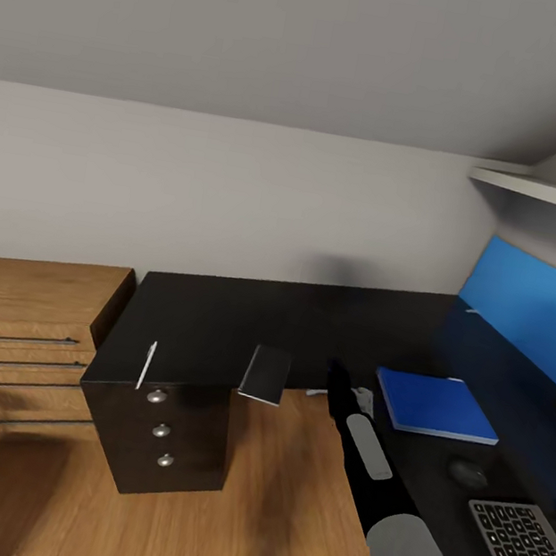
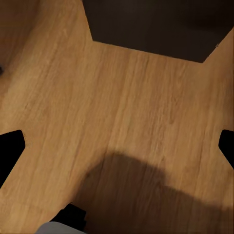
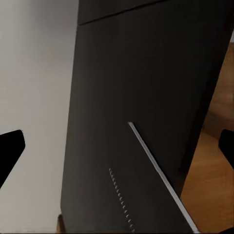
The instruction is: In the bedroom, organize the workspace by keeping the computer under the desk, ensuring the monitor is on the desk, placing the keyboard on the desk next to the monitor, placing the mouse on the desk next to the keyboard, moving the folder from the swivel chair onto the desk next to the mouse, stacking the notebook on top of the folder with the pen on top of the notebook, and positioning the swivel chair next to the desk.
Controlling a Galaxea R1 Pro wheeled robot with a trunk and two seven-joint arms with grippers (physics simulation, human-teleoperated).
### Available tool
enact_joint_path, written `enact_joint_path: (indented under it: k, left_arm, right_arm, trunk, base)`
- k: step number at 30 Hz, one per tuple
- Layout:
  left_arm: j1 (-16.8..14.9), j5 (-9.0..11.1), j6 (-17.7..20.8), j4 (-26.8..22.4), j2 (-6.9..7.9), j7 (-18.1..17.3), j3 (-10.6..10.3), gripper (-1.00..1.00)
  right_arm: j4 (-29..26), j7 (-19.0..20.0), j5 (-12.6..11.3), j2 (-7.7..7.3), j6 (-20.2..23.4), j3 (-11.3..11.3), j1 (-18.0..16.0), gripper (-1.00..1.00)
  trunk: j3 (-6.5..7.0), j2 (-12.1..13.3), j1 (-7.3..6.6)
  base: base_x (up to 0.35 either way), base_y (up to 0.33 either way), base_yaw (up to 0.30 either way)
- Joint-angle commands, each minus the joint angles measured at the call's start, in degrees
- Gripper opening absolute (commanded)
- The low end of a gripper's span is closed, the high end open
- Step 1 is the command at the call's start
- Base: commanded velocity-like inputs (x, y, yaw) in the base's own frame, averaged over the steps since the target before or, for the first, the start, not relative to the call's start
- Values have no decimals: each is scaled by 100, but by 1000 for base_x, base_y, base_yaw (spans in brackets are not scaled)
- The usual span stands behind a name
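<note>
The black desk (image 1: pixel 216 322) runs along the wall in an L with a blue back panel. On it lie the blue folder (image 1: pixel 438 404), the dark mouse (image 1: pixel 468 474) and the keyboard (image 1: pixel 521 554). The dark notebook (image 1: pixel 267 373) overhangs the desk's inner edge, and the white pen (image 1: pixel 147 365) rests at the front edge to its left. My right arm (image 1: pixel 367 447) reaches over the desk toward the notebook. The right gripper (image 3: pixel 117 146) is open above the black top, close to a thin white edge (image 3: pixel 156 170) that looks like the notebook's. The left gripper (image 2: pixel 117 146) is open over bare wood floor.
A black drawer unit with three round knobs (image 1: pixel 162 431) stands under the desk's left end. A light wooden drawer chest (image 1: pixel 24 335) is against the wall at the left. A white shelf (image 1: pixel 555 191) hangs above the blue panel. Wood floor (image 1: pixel 275 513) lies inside the L.
</note>
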Motion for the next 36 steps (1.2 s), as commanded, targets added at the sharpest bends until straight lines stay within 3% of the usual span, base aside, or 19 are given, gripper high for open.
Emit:
enact_joint_path:
  k: [1,12,36]
  left_arm:
    - [-8,60,-41,0,5,28,-35,100]
    - [-8,60,-42,-1,5,29,-35,100]
    - [-8,55,-39,11,5,18,-41,100]
  right_arm:
    - [-6,-28,-58,-2,-34,18,-2,100]
    - [-177,14,14,-102,2,239,-2,100]
    - [-274,206,-75,-134,-17,258,6,100]
  trunk:
    - [-2,-3,0]
    - [-4,-3,0]
    - [-5,-3,0]
  base:
    - [0,0,252]
    - [0,0,156]
    - [0,0,5]
